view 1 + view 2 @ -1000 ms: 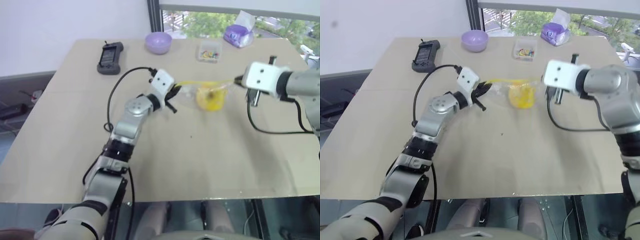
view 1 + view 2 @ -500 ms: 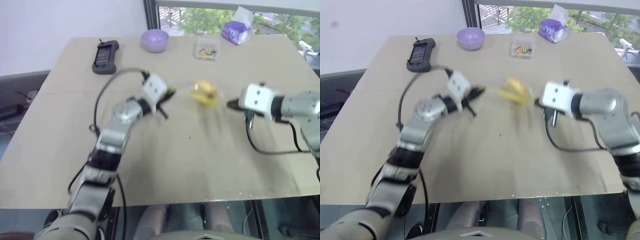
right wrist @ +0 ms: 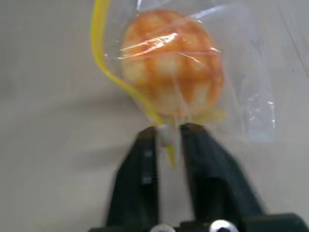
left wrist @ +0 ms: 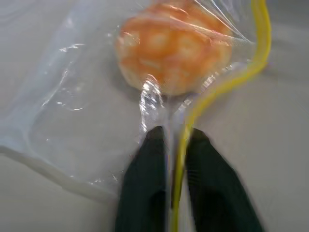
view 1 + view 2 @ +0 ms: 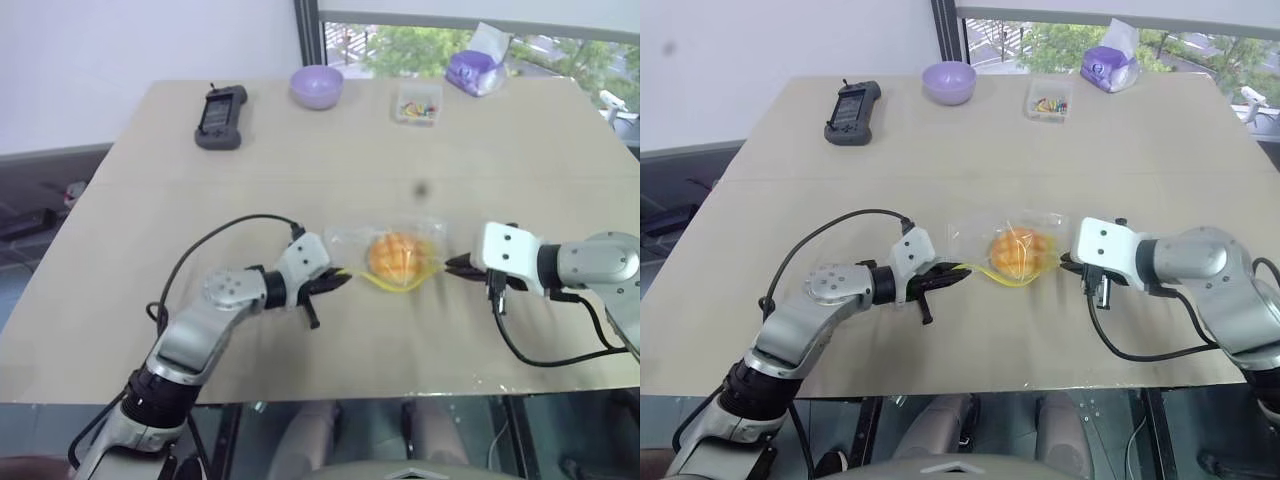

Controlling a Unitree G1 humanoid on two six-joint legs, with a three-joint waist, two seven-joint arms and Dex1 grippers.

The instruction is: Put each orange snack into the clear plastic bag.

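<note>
Your bagged orange snack (image 5: pixel 397 257) has come down from mid-air onto the tabletop (image 5: pixel 300 180), both tools (image 5: pixel 340 279) (image 5: pixel 452 266) slightly parted around the clear plastic bag's (image 5: pixel 350 245) yellow strip, so bagging looks done.

My left gripper (image 5: pixel 340 279) and right gripper (image 5: pixel 452 266) face each other with the clear plastic bag (image 5: pixel 385 248) and its orange snack (image 5: pixel 398 256) filling the gap between them; no passage there. Surface (image 5: pixel 330 350) bare on the near side of both grippers. Beyond them, open surface up to the far row: black handheld device (image 5: pixel 220 116), purple bowl (image 5: pixel 317 85), small clear box (image 5: pixel 418 103), purple pack (image 5: pixel 475 70).
</note>
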